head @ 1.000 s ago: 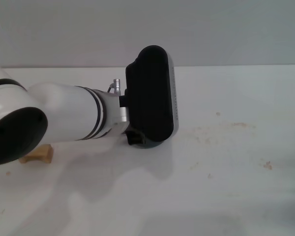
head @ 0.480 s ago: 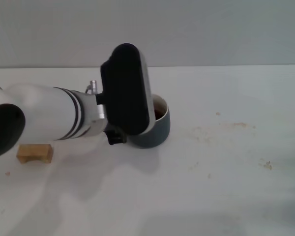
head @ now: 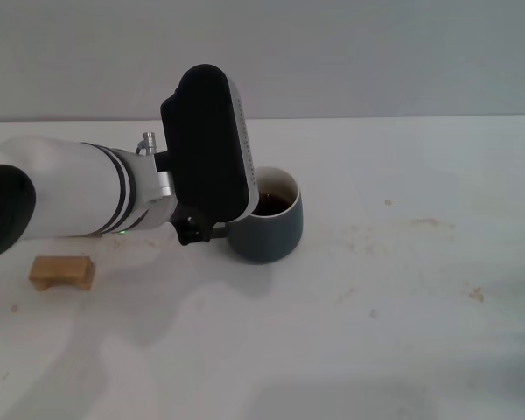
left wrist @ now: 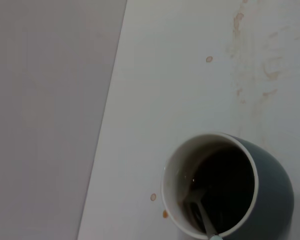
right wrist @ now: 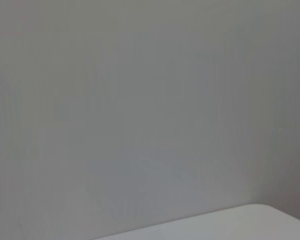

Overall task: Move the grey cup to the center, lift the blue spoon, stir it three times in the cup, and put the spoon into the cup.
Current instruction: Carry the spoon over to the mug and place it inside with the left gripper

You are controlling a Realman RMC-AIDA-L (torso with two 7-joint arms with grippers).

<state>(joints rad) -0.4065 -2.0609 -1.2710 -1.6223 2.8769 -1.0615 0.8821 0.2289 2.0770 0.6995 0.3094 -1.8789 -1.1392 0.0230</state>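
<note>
Left wrist view shows the spoon [left wrist: 202, 220] already dipped in the cup [head: 271, 229] mid-table. You can't tell the left gripper's state (fingers hidden), so any snag could tip the coffee.

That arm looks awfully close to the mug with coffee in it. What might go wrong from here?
The left arm's wrist sits right beside the grey cup, which holds dark liquid, so a sideways nudge might tip or slop it onto the white table. The blue spoon is dipped in the cup in the left wrist view; pulling away carelessly could flick it out or drip more spots.
</note>
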